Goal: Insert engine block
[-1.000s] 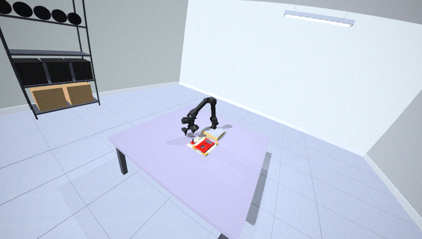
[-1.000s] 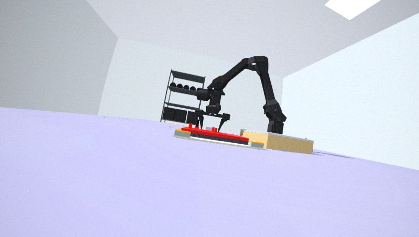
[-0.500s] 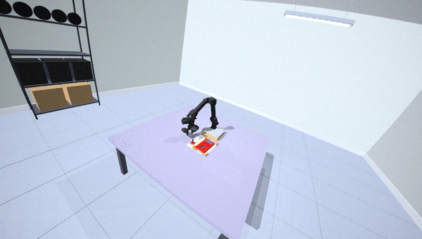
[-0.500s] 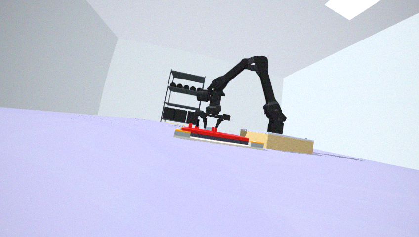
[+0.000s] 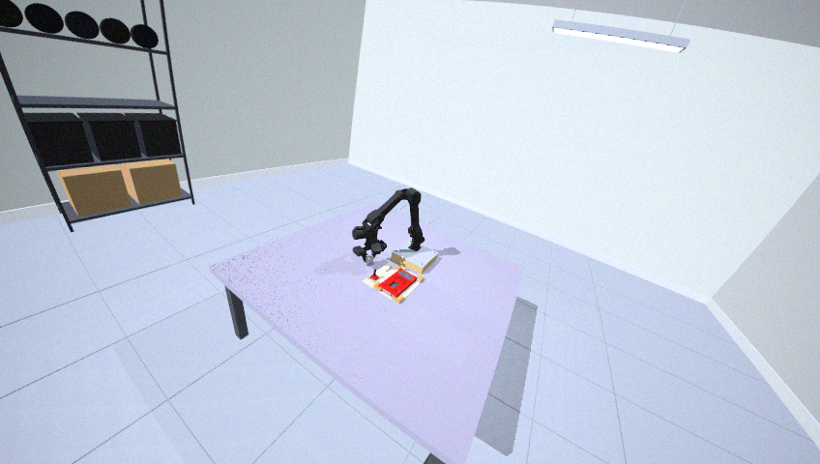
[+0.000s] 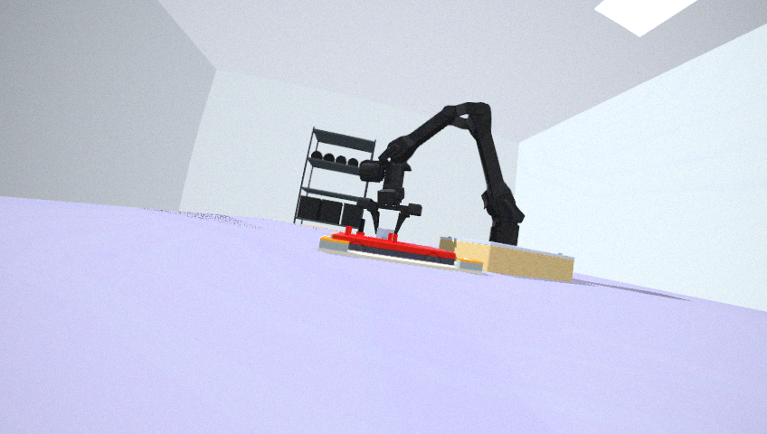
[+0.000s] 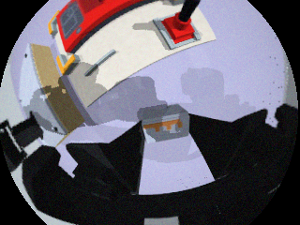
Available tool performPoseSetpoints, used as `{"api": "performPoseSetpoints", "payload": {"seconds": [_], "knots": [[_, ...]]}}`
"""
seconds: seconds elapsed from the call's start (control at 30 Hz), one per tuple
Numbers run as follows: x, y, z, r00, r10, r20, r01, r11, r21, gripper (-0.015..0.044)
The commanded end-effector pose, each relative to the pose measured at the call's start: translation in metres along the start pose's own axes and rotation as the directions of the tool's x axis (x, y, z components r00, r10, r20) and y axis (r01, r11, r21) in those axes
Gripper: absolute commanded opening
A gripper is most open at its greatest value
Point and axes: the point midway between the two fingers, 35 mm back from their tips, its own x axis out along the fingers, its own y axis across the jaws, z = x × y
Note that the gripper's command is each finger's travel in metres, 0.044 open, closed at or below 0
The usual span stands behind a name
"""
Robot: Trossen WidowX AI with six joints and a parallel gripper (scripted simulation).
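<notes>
Our arm (image 5: 394, 207) (image 6: 430, 128) arches up and over, its gripper (image 5: 369, 257) (image 6: 386, 231) (image 7: 164, 120) pointing down, fingers partway apart, clamped.
</notes>
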Motion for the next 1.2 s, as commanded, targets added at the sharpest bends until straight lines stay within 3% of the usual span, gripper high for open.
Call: {"api": "performPoseSetpoints", "payload": {"seconds": [0.0, 0.97, 1.17], "knots": [[-0.018, -0.004, -0.001, 1.0, -0.014, -0.007, 0.014, 1.0, -0.004, 0.0], [-0.109, 0.004, -0.001, 1.0, -0.014, -0.007, 0.014, 1.0, -0.004, 0.0], [-0.105, 0.004, -0.001, 1.0, -0.014, -0.007, 0.014, 1.0, -0.004, 0.0]]}}
